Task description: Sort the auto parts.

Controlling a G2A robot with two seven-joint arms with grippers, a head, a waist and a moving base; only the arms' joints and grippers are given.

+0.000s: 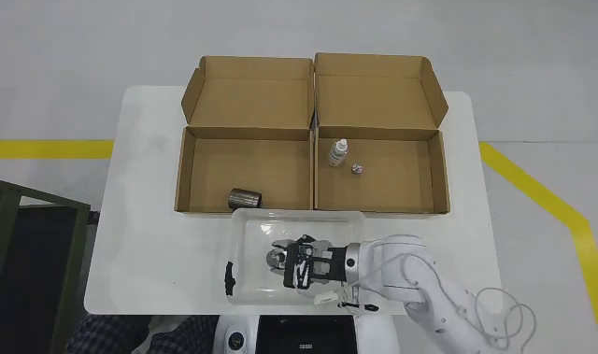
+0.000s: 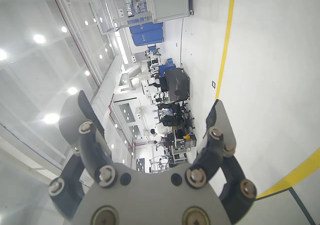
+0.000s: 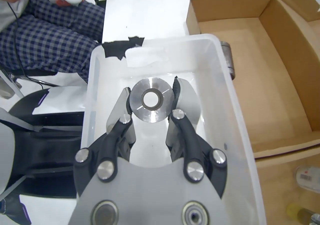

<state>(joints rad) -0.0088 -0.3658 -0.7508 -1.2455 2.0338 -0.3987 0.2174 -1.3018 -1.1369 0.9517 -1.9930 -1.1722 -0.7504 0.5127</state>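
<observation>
The metal disc point(image 3: 140, 110), a flat round part with a hole in its middle, is held above the clear plastic bin point(image 1: 318, 219). This bin stands at the near edge of the white table point(image 1: 140, 214). I can see no part in the bin. The disc is gripped by the right gripper point(image 3: 152, 93), which reaches over the bin from the right. One finger presses on each side of the disc's rim, so the disc sits exactly between the fingertips. The disc is lifted clear of the bin floor. On the left rim of the bin there is a torn piece of black tape point(image 1: 227, 277).

Just beyond the bin stand two open cardboard boxes, side by side and touching each other. The left box point(image 1: 243, 167) contains one dark metal cylinder point(image 1: 245, 198), lying in its near part, close to the wall that faces the bin. The right box point(image 1: 402, 177) contains two things near its left wall: one small bottle point(image 1: 337, 152) and, just beside it, one small round piece point(image 1: 357, 168).

The left gripper point(image 2: 150, 100) is away from the table. Its fingers are spread wide and nothing is between them.
</observation>
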